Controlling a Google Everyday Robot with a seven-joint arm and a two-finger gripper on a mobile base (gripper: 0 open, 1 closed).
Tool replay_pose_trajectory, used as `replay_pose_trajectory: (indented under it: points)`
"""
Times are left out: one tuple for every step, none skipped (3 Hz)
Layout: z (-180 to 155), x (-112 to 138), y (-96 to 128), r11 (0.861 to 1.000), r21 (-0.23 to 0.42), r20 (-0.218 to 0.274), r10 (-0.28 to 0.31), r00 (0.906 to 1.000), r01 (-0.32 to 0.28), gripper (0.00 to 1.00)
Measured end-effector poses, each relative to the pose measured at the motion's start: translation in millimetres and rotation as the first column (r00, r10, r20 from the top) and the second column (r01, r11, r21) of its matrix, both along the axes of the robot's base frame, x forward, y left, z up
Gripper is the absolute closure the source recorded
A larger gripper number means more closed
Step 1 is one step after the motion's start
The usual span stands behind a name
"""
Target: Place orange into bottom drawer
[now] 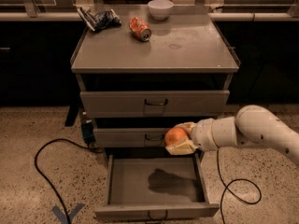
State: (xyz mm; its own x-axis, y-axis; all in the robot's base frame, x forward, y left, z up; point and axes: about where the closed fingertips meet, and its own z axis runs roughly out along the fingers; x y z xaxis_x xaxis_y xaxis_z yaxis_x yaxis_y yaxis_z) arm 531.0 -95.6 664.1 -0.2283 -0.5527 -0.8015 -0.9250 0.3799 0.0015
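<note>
The orange (175, 136) is held in my gripper (180, 138), whose pale fingers (182, 148) close around it from the right. My white arm reaches in from the right edge. The gripper holds the orange in front of the middle drawer, above the rear right part of the bottom drawer (126, 181). That drawer is pulled out wide and its grey tray shows only the arm's shadow. Its small dark loop handle (157, 214) is at the front edge.
The grey cabinet top (187, 45) carries a crushed orange-red soda can (140, 28), a white bowl (160, 8) and a dark snack bag (99, 18). The top drawer (154, 103) and middle drawer (126, 137) are shut. Black cables (42, 171) lie on the speckled floor either side.
</note>
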Motion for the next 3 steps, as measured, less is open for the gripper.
replay_pose_trajectory:
  points:
    - [-67.4, 2.5, 13.5, 0.998, 0.059, -0.067, 0.003, 0.9978, 0.000, 1.00]
    - [-128.1, 0.8, 32.3, 0.993, 0.116, -0.146, 0.031, 0.9887, -0.014, 1.00]
    - [-175.5, -13.2, 38.7, 0.988, 0.156, -0.234, 0.030, 0.9717, 0.007, 1.00]
